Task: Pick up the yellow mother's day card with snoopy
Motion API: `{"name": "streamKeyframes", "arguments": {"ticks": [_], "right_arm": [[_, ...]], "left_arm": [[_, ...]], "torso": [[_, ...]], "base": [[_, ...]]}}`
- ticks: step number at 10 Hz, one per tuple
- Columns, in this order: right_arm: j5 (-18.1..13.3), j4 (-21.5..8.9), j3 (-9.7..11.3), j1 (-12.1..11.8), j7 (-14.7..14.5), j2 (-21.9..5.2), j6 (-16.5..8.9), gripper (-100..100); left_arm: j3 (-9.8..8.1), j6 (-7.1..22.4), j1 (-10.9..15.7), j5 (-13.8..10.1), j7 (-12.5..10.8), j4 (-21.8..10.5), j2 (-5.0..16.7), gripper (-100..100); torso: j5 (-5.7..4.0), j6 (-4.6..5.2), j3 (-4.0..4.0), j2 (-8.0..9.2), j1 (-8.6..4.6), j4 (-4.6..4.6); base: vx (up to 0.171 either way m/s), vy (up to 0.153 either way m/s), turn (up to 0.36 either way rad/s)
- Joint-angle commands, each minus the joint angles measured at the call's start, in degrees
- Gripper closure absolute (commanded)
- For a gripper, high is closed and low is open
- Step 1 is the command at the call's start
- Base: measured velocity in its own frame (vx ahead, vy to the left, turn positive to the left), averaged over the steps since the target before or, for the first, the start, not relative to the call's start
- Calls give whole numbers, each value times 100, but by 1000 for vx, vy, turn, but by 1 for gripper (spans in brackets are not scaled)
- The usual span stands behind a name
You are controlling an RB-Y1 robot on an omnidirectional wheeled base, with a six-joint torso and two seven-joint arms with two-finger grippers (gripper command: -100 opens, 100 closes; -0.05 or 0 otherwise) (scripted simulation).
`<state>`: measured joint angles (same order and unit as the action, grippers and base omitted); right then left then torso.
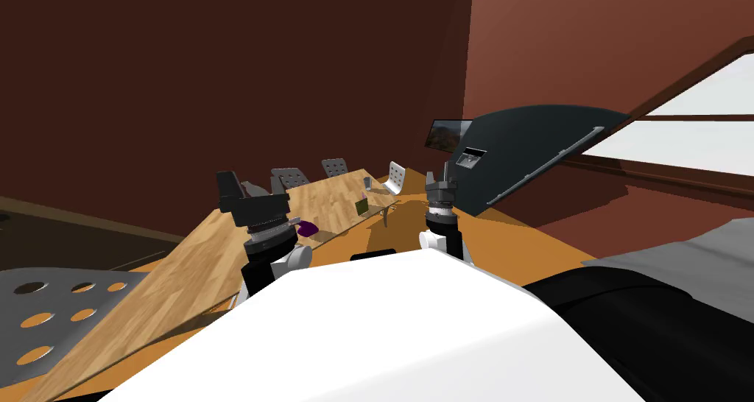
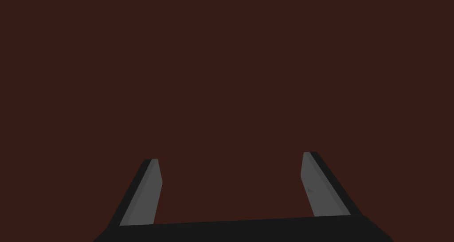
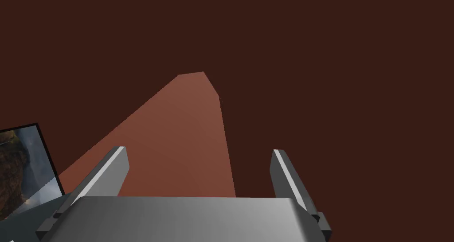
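Note:
A small dull-yellow card (image 1: 361, 207) stands upright on the long wooden table (image 1: 184, 272), near the table's right edge and well down its length; no drawing can be made out on it. My left gripper (image 1: 254, 190) (image 2: 230, 157) is raised over the near part of the table, short of the card, open with nothing between its fingers. My right gripper (image 1: 439, 173) (image 3: 199, 151) is held up beside the table, to the right of the card, also open and holding nothing.
A purple object (image 1: 307, 228) lies on the table by my left arm and a small grey item (image 1: 365, 182) stands beyond the card. Grey chairs (image 1: 290, 177) and a white chair (image 1: 396, 177) ring the far end. A perforated chair back (image 1: 51, 309) is near left. A dark panel with a long handle (image 1: 530, 147) stands right.

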<state>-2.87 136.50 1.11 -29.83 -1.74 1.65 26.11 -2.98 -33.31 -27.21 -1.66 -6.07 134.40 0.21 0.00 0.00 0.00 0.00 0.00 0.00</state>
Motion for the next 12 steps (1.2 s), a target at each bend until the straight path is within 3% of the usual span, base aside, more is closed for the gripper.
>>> {"name": "streamKeyframes", "arguments": {"ticks": [1, 4, 8, 11, 12], "right_arm": [[0, 0, 0, 0, 0, 0, 0, 0], [0, 0, 0, 0, 0, -1, 0, 0], [0, 0, 0, 1, 0, 0, 0, 0], [0, 0, 0, 0, 0, 0, 0, 0], [0, 0, 0, 0, 0, 0, 0, 0]], "left_arm": [[73, -80, 35, 20, 145, -230, 170, -100], [182, -213, 101, 52, 409, -643, 388, -100], [356, -461, 241, 113, 949, -1395, 712, -100], [400, -532, 285, 130, 1114, -1734, 796, -100], [444, -607, 331, 148, 1289, -1949, 881, -100]], "torso": [[0, 0, 0, 0, 0, 0], [5, 2, 0, -1, 21, 0], [4, 2, 2, 5, 17, 1], [3, 1, 3, 5, 13, 1], [2, -2, 3, 4, 10, 1]], "base": [[-1, 26, -142], [-4, 47, -131], [-17, 40, -161], [-17, 28, -115], [-14, 21, -164]]}}
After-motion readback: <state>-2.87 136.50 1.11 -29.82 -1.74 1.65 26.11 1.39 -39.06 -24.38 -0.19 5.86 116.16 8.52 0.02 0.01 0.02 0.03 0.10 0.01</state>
